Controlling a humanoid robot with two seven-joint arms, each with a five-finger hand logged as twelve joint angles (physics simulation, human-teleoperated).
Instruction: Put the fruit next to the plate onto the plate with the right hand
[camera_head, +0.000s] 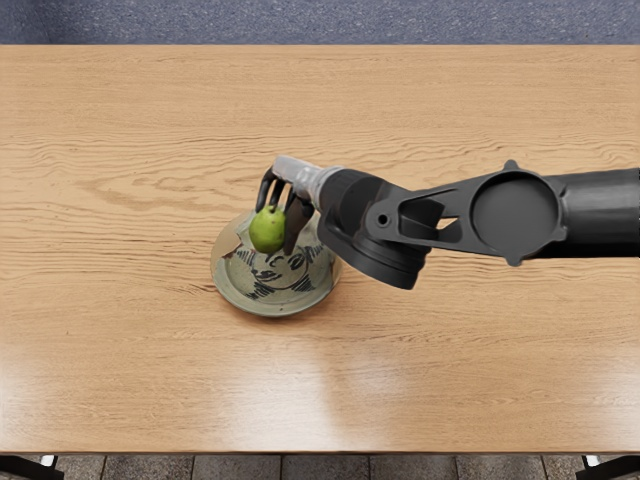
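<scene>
One plate (275, 306), one green fruit (266, 231) over it, clasped in right hand (288, 198).

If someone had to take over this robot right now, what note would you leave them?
Right robot hand: fingers shut around the green fruit.
Left robot hand: out of view.
Fruit: held over the far side of the plate; I cannot tell whether it touches the plate.
Done: the fruit is grasped and sits above the plate.
Left: lower it if needed, let go, and draw the arm back.
</scene>
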